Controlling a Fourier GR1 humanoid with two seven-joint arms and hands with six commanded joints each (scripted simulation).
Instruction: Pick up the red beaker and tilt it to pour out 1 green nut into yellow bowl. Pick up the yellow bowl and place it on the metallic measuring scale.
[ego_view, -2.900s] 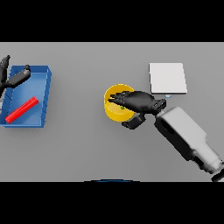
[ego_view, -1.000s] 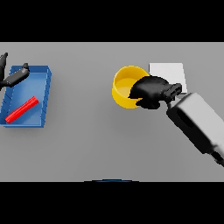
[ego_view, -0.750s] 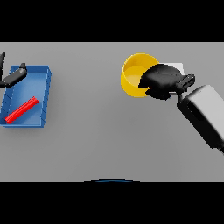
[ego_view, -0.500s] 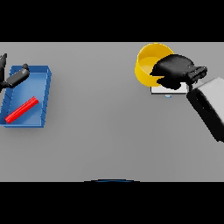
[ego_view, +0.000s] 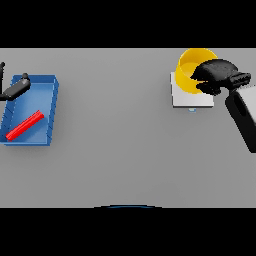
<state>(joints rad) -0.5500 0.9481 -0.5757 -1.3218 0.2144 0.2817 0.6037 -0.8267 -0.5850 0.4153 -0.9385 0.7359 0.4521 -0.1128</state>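
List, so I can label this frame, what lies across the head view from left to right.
Left hand → blue tray holding a red stick → scale → right hand, gripping the yellow bowl.

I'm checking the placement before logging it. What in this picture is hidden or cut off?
- Yellow bowl: contents and right rim hidden by the right hand, head view.
- Scale: upper part covered by the bowl; contact unclear.
- Left hand: cut off by the left edge.

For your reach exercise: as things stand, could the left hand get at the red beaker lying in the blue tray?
Probably yes. The left hand hovers at the blue tray's far left corner, and the red beaker lies uncovered in it, nothing between them.
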